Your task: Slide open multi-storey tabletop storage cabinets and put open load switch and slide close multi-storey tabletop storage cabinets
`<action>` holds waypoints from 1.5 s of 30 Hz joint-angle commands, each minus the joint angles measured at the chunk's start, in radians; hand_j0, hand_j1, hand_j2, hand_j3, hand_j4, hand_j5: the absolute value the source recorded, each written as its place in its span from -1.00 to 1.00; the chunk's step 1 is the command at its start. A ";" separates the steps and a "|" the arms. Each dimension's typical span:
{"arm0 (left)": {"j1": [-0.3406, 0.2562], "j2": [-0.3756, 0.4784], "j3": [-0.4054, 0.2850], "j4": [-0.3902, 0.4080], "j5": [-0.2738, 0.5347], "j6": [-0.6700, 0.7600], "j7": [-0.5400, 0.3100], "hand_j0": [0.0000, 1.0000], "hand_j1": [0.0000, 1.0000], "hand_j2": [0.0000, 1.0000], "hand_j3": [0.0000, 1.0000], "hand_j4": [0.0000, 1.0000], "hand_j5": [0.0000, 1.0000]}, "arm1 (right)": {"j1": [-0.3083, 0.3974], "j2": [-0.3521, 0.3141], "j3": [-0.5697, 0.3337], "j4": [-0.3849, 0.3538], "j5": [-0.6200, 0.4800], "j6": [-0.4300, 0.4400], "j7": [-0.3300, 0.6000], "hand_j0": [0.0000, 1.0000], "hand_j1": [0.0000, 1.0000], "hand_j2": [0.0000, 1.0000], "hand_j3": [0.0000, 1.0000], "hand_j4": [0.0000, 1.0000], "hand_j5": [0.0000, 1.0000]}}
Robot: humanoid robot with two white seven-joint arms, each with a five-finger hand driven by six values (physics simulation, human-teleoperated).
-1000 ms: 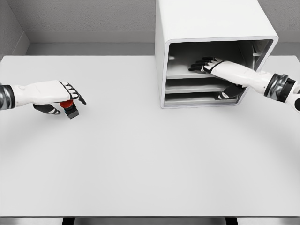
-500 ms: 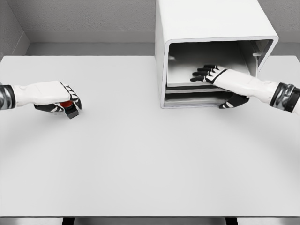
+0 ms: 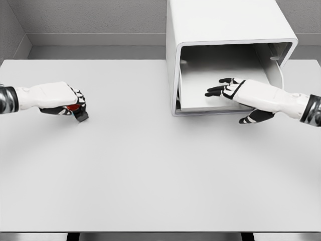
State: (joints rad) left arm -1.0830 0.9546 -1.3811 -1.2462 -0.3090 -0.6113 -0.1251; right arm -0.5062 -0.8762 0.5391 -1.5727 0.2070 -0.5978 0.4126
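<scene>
The white multi-storey cabinet (image 3: 225,20) stands at the back right of the table, its open front facing me. Its top drawer (image 3: 200,88) is slid out and covers the lower levels. My right hand (image 3: 235,98) grips the drawer's front: the fingers (image 3: 218,90) lie flat inside it and the thumb (image 3: 253,118) hooks under the front edge. At the far left, my left hand (image 3: 62,98) is shut on the load switch (image 3: 77,111), a small black block with a red button, held just above the table.
The white table (image 3: 150,165) spans the whole view, with its front edge along the bottom. A grey wall runs behind the cabinet.
The right hand has pulled back toward me and the top drawer has slid out with it. The left hand's fingers have curled around the load switch and raised it slightly.
</scene>
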 commanded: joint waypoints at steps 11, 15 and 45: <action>-0.061 -0.060 0.004 -0.075 0.031 0.000 0.022 -0.27 -0.27 -0.27 -0.27 -0.27 -0.27 | 0.048 -0.084 0.004 -0.093 -0.057 -0.013 -0.009 1.00 1.00 1.00 1.00 1.00 1.00; -0.084 -0.063 0.004 -0.122 0.039 0.000 0.024 -0.27 -0.27 -0.27 -0.27 -0.27 -0.27 | 0.067 -0.096 0.006 -0.095 -0.100 -0.013 -0.018 1.00 1.00 1.00 1.00 1.00 1.00; -0.247 -0.125 0.005 -0.283 0.079 0.000 0.058 -0.27 -0.27 -0.27 -0.27 -0.27 -0.27 | 0.086 -0.256 -0.010 -0.107 -0.305 -0.013 -0.077 1.00 1.00 1.00 1.00 1.00 1.00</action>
State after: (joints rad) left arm -1.3315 0.8394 -1.3775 -1.5245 -0.2399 -0.6116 -0.0697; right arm -0.4203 -1.1238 0.5324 -1.6791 -0.0888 -0.6127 0.3428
